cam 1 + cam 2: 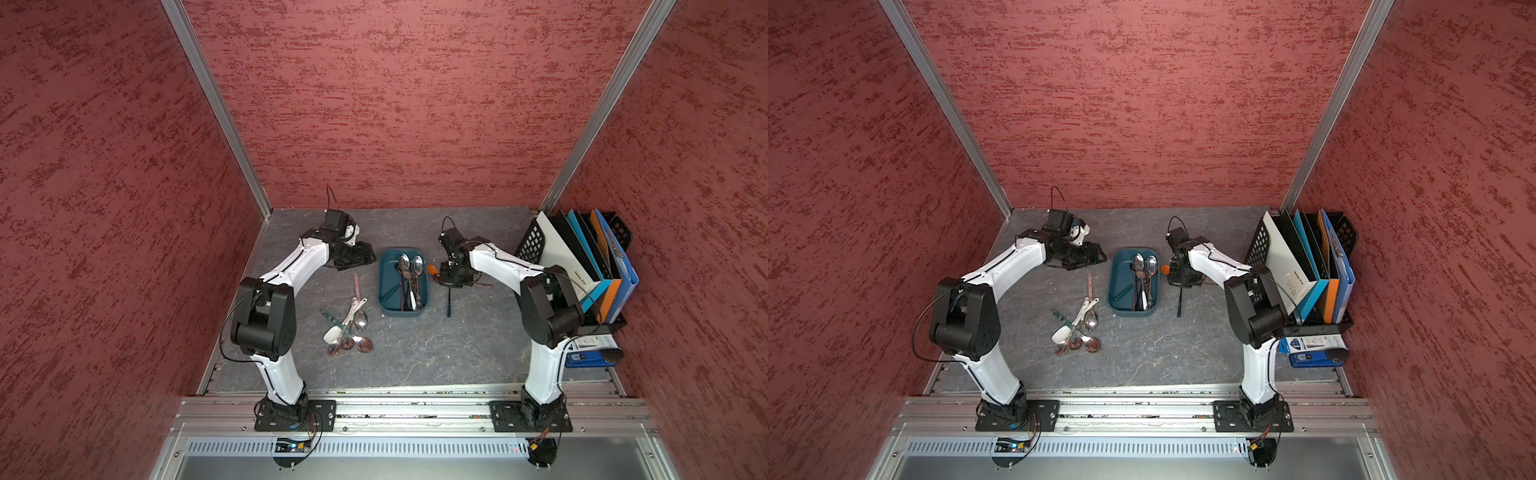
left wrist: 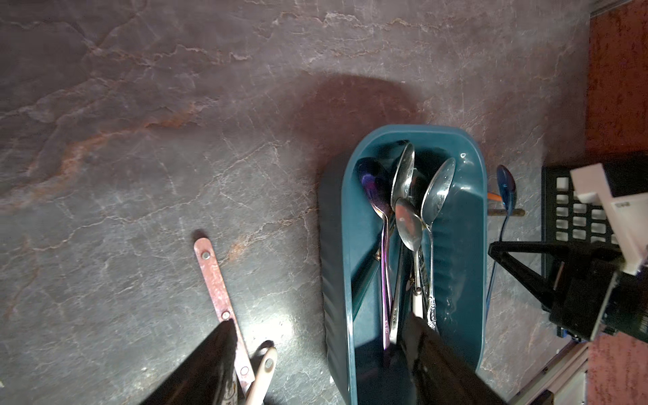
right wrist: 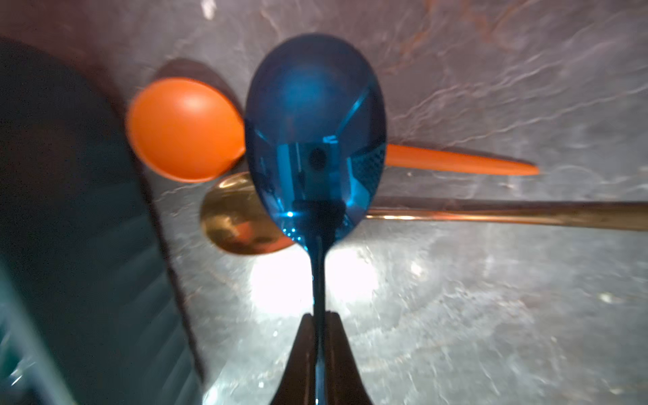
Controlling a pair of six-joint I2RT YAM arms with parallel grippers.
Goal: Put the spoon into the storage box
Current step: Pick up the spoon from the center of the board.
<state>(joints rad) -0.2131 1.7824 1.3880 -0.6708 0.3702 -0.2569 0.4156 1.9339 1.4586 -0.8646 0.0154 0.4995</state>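
Observation:
The storage box [image 1: 388,279] [image 1: 1119,279] is a dark teal tray in the middle of the table, holding several metal spoons [image 2: 406,217]. Just right of it my right gripper [image 3: 319,317] [image 1: 449,283] is shut on the thin handle of a shiny blue spoon [image 3: 315,122] [image 2: 506,184]. The spoon's bowl lies over an orange spoon [image 3: 186,129] and a copper spoon [image 3: 238,224], and its handle [image 1: 449,303] [image 1: 1180,305] points toward the front. My left gripper [image 2: 322,319] [image 1: 366,255] stands open and empty just left of the box.
A heap of loose spoons [image 1: 351,324] [image 1: 1079,328] lies left of the box, with a pink handle [image 2: 217,280] by my left finger. At the right edge stand a black mesh file rack [image 1: 582,266] with folders and a blue packet [image 1: 590,353].

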